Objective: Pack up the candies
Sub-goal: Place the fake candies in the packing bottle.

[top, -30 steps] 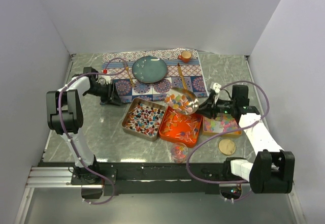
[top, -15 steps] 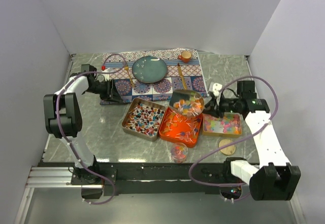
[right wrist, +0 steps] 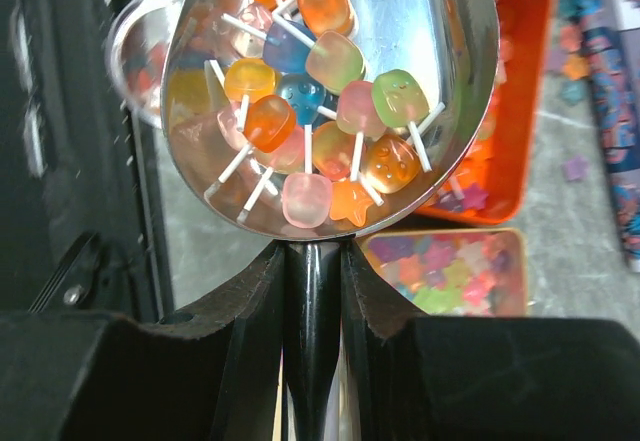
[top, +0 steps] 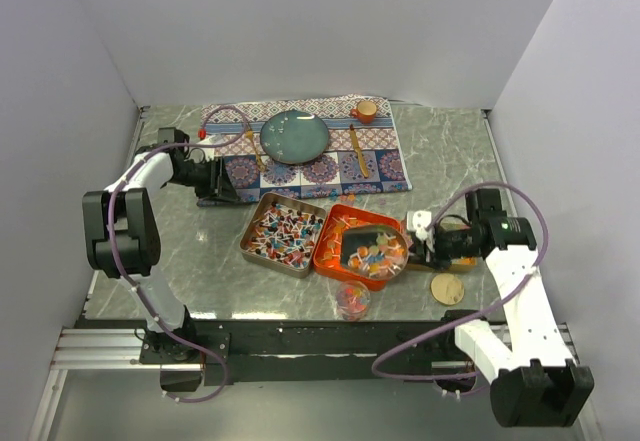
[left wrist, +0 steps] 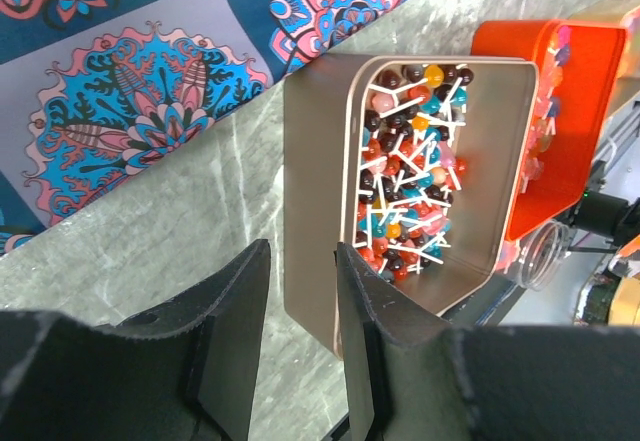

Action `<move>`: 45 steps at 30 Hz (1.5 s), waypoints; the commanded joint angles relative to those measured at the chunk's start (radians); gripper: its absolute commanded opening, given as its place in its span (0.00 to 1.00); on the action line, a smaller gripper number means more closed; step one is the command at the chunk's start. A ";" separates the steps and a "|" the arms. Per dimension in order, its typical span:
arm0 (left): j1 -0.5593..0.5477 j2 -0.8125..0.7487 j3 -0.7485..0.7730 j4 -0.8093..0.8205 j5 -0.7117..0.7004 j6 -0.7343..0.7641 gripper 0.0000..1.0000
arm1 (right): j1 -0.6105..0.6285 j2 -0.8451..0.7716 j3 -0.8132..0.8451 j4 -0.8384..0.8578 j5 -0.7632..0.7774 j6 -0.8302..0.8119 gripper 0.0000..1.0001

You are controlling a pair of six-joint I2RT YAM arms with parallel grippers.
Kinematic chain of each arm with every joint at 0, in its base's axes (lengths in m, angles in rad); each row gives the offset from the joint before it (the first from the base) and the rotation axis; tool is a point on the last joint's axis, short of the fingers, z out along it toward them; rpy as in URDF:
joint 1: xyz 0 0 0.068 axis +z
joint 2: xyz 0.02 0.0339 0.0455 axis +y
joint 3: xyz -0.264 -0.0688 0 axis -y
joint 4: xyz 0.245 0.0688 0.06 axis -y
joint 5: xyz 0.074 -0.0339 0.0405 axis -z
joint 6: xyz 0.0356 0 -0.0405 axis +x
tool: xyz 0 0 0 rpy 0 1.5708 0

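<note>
**A:** What is different from a second ago?

**B:** The right pincer (right wrist: 312,261) has carried the scoop (right wrist: 455,51) from the middle of the overhead view, by the patterned mat (left wrist: 130,111), down towards the lower centre. It now hangs over the near end of the orange tray (left wrist: 595,101), just beside the clear cup (top: 352,299).

**A:** Loaded?

**B:** Yes. The candies (right wrist: 300,91), cube-shaped ones on white sticks, are heaped in its bowl. None is seen falling.

**A:** And for the packing?

**B:** I judge the scooping is done and tipping into the cup comes next. The cup already shows a few pieces.

**A:** The grip?

**B:** It is clenched on the scoop's black handle. The forearm reaches in from the right, and the bowl is roughly level.

**A:** The other arm?

**B:** It is folded at upper left. The left pincer (left wrist: 300,261) is released and holds nothing. It is low over the counter (left wrist: 180,221), between the mat and the metal tray (left wrist: 310,211), which is full of more candies.
</note>
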 commanded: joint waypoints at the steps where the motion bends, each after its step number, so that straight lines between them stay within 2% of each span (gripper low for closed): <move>1: 0.003 -0.026 0.014 -0.001 -0.016 0.032 0.39 | -0.004 -0.069 -0.024 -0.088 0.029 -0.120 0.00; 20: 0.010 -0.052 -0.021 0.033 -0.026 0.020 0.39 | 0.021 -0.059 -0.013 -0.202 0.204 -0.339 0.00; 30: 0.019 -0.051 -0.049 0.063 -0.022 0.011 0.39 | 0.113 -0.046 0.030 -0.179 0.261 -0.292 0.00; 37: 0.022 -0.042 -0.037 0.086 0.013 -0.019 0.40 | 0.255 -0.051 0.039 -0.144 0.356 -0.201 0.00; 45: 0.024 -0.062 -0.032 0.120 0.076 -0.065 0.40 | 0.294 -0.005 0.055 -0.091 0.422 -0.103 0.00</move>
